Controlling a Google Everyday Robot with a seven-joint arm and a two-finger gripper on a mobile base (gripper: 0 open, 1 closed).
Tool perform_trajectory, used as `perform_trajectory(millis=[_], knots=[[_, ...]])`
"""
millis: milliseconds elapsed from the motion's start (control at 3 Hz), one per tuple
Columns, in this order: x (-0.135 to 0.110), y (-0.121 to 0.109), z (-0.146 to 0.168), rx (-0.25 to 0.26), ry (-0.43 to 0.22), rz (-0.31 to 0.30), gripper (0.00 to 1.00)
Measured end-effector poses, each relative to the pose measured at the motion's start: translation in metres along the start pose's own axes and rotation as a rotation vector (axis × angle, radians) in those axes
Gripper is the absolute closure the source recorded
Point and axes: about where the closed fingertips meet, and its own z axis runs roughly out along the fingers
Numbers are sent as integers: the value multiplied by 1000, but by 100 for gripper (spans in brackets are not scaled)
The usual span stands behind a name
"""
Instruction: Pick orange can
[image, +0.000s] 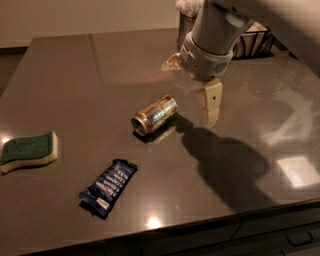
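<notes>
The orange can (155, 115) lies on its side near the middle of the dark table (90, 80), one end facing front left. My gripper (192, 83) hangs from the grey arm just right of the can and a little behind it, above the table. It is open: one cream finger (210, 102) points down close to the can's right end, and the other finger (172, 62) sticks out to the left behind it. Nothing is held.
A dark blue snack-bar wrapper (108, 187) lies front left of the can. A green and cream sponge (28, 151) sits at the left edge. A grey metal cup (186, 21) and a wire basket (256, 43) stand at the back, partly behind the arm.
</notes>
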Motion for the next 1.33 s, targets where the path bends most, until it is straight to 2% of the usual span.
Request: perform_trajectory(millis=[333, 667, 1333], knots=[[-26, -6, 20, -57, -37, -87, 0], [-45, -9, 37, -105, -62, -145, 0], [-62, -9, 64, -179, -65, -199, 0]])
